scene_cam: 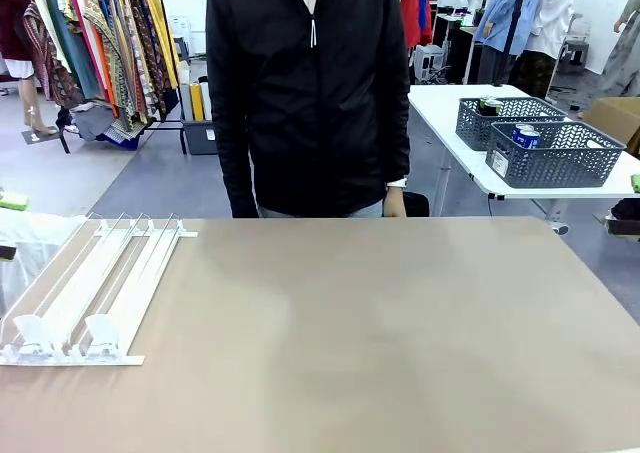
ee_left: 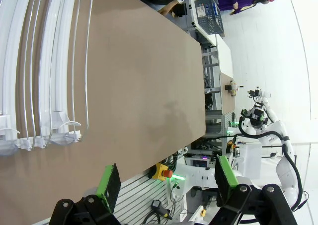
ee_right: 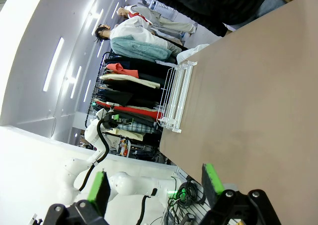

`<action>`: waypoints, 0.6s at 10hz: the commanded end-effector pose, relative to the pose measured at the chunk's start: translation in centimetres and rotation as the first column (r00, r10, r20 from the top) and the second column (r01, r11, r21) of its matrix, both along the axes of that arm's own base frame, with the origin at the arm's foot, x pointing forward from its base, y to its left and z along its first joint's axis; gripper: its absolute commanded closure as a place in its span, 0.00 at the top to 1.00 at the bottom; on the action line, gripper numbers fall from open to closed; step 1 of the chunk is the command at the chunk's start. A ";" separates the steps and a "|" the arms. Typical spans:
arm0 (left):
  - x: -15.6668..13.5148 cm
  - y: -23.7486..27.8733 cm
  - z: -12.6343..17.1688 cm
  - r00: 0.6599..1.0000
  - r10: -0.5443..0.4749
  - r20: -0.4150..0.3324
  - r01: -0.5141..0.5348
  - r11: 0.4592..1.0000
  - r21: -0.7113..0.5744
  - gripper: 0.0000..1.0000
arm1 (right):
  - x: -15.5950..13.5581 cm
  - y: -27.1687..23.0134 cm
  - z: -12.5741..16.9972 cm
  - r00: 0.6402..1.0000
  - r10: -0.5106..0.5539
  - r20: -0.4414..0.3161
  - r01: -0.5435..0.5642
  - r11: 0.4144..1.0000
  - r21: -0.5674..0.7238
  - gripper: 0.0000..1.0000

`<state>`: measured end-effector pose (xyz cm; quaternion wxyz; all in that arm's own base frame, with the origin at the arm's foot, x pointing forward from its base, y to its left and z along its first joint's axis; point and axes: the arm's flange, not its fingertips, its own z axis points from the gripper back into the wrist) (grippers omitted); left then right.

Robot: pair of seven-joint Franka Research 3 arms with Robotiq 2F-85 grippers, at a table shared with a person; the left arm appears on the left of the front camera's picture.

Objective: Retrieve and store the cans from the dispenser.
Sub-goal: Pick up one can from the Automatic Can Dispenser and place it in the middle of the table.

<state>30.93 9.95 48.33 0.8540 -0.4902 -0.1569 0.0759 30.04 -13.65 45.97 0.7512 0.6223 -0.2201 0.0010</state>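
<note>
Left tool: green pads spread wide, nothing between them, hanging off the near edge of the surface. Right tool: likewise spread and empty, also back at the near edge.

Rack lies on the robot's left part of the surface, front stoppers toward the robot, lanes running away toward the person's side. Long axis is therefore near-to-far, slightly angled. In the left wrist view the rack sits just ahead of the left tool and off to one side; in the right wrist view the rack is well apart, across most of the brown top. Judgement: left arm is clearly the nearer one for any pick at the stoppers.

No can is visible in the lanes; they look bare from stoppers to back rail.

Farther off: person in a black jacket stands at the far edge, hands low at the sides.

Farthest: cans sit in grey baskets on a separate white table beyond the right side, out of reach. Judgement: a pick has to wait until a can is in a lane.
</note>
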 end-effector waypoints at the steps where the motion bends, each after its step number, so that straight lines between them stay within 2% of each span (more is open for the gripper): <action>1: 0.1 -0.1 0.2 1.000 0.002 0.017 -0.001 1.000 -0.020 1.00 | 0.2 0.2 0.4 1.000 -0.005 0.015 0.005 1.000 0.017 1.00; 6: 0.1 -0.1 0.2 1.000 0.002 0.017 -0.001 1.000 -0.020 1.00 | 0.2 0.2 0.4 1.000 -0.005 0.015 0.005 1.000 0.017 1.00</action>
